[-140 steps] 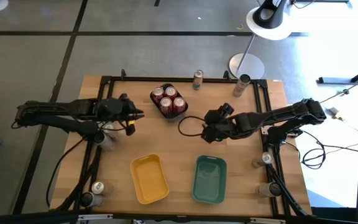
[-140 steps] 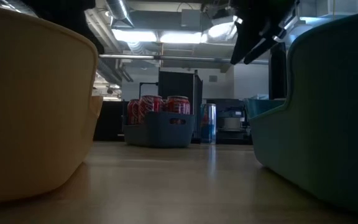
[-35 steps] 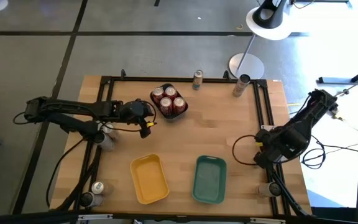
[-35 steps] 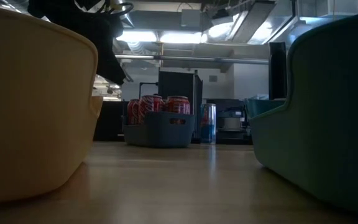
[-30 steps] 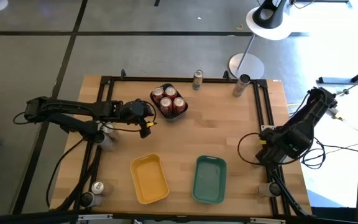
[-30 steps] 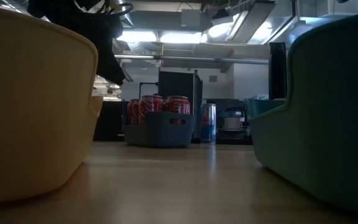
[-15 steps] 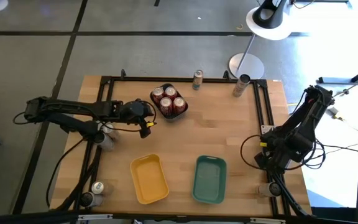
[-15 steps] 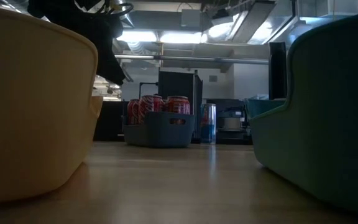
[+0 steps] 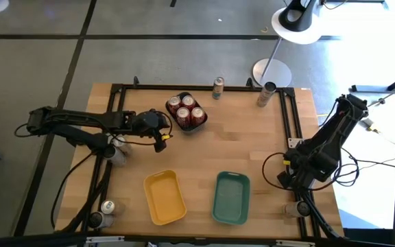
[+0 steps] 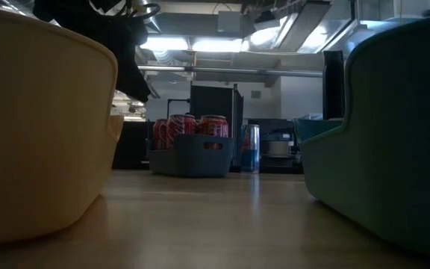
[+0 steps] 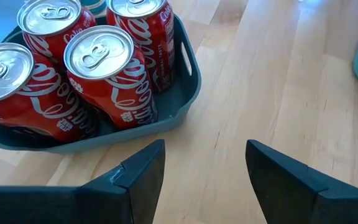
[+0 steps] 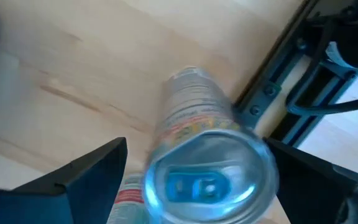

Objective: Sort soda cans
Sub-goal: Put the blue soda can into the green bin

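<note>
I'm counting four red-sided metal soda cans with silver tops (image 9: 186, 111), all sitting in the one dark blue plastic tray (image 11: 166, 121). Two single cans are standing at the table's far edge: one blue-and-silver can (image 9: 217, 86) and one dark can (image 9: 267, 92). Two silver-topped cans (image 9: 108, 206) are showing at the near left corner, one pale can (image 9: 292, 208) at the near right, and one silver can with red print (image 12: 197, 143) in the right wrist view. Two pale shapes (image 9: 118, 155) by the left arm's base are looking like cans, though I cannot be sure. Trays are totalling three, with one yellow plastic tray (image 9: 149, 184) and one teal plastic tray (image 9: 219, 180).
</note>
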Available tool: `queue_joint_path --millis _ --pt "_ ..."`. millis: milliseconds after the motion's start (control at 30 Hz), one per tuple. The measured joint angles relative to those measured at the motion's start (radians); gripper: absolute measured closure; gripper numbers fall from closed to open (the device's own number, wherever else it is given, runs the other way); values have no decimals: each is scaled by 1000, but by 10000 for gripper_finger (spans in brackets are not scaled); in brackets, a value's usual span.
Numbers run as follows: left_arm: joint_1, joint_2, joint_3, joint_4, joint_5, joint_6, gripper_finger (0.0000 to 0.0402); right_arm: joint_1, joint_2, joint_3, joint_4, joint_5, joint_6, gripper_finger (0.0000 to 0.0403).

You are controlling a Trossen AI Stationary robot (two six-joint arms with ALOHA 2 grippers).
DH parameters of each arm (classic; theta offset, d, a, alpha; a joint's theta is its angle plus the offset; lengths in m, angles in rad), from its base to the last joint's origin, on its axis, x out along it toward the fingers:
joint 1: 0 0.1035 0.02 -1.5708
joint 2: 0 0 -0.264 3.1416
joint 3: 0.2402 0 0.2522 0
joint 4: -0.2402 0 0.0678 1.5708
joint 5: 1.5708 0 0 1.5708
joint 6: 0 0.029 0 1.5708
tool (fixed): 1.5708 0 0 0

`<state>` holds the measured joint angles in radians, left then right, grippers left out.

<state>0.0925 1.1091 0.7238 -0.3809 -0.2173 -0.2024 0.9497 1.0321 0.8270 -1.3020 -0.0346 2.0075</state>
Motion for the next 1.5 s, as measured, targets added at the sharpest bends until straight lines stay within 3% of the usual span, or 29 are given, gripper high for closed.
queue_joint_path --millis 167,433,767,967,1100,1200,1300,1500 --pt "0 0 0 0 0 0 188 0 0 -7 -5 -3 0 65" --pt "0 0 0 0 0 0 188 0 -1 -4 -3 -11 -28 181" --pt "0 0 0 0 0 0 188 -3 0 153 -16 96 -59 181" --pt "0 0 0 1 0 5 188 -8 0 257 28 352 -137 178" --pt "0 0 0 0 0 11 188 -70 30 320 87 478 -274 178" --pt "0 0 0 1 -1 12 188 -158 73 361 176 487 -469 178" --pt "0 0 0 5 -2 12 188 -259 131 406 274 445 -654 178" --pt "0 0 0 2 -2 8 188 -406 298 519 298 263 -901 178"
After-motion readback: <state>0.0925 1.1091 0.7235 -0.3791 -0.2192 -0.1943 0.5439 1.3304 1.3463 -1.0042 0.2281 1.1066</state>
